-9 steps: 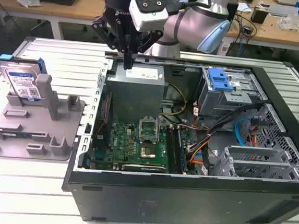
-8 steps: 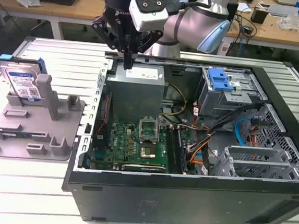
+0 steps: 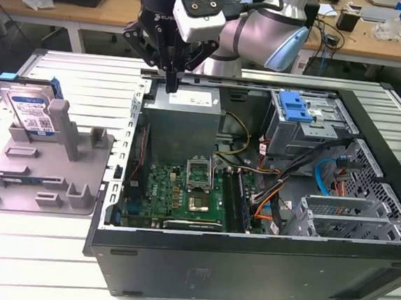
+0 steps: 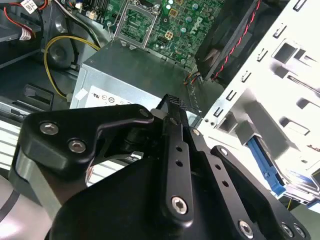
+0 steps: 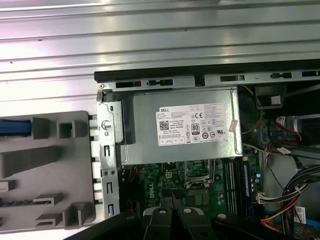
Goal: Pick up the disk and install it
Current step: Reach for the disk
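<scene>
The disk [image 3: 28,107], a silver drive with a white and blue label and a blue bracket, stands upright at the far end of the grey fixture [image 3: 51,172], at the exterior view's left. Its blue edge [image 5: 15,127] also shows in the first wrist view. My gripper [image 3: 171,84] hangs over the open computer case [image 3: 246,266], just above the near corner of the silver power supply [image 3: 185,120], well to the right of the disk. Its fingers are shut together with nothing between them, as the second wrist view shows at the gripper [image 4: 174,102].
Inside the case lie the green motherboard [image 3: 183,190], loose cables [image 3: 282,185] and a grey metal drive cage with a blue latch [image 3: 293,105]. The fixture's upright posts [image 3: 62,120] stand beside the disk. Everything rests on a ribbed metal table [image 3: 88,70].
</scene>
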